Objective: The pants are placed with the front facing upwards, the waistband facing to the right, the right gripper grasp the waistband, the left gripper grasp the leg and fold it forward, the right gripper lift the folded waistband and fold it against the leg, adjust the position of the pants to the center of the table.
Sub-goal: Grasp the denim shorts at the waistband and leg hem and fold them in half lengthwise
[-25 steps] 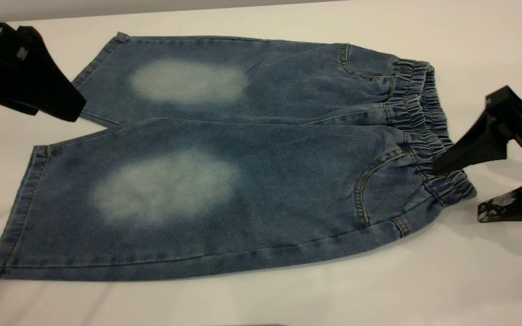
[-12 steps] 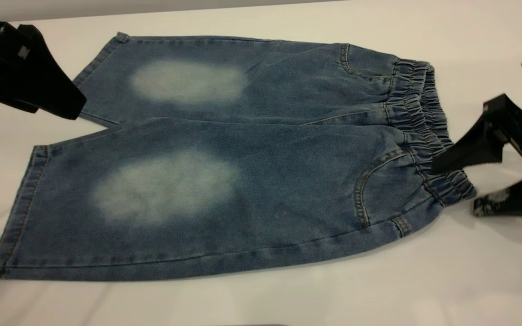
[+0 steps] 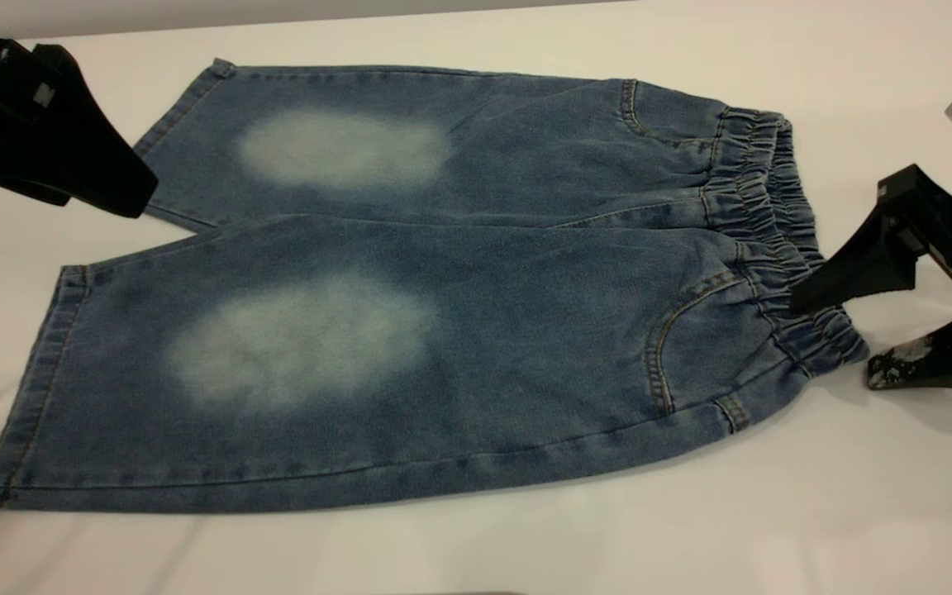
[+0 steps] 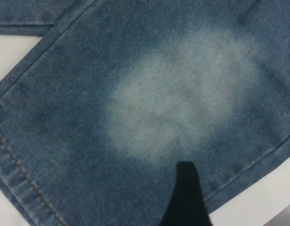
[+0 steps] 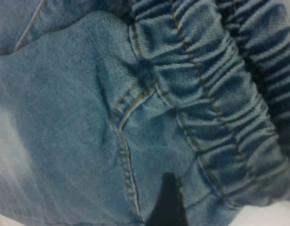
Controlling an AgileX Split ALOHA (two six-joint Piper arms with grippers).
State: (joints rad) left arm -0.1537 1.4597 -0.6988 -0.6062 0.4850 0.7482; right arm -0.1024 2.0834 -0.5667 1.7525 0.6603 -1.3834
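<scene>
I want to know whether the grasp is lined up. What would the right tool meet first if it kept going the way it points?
Most likely the waistband: the right tool, open, points left at the pants' gathered end. How high it sits is unclear.

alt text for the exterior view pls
Blue denim pants lie flat on a white table, waistband at right. The open right gripper straddles the waistband's edge; the left gripper hovers by a leg hem.

Surface: large plain white matte table [image 3: 476, 554] | Lying on it: short blue denim pants [image 3: 476, 248], spread flat, front up
</scene>
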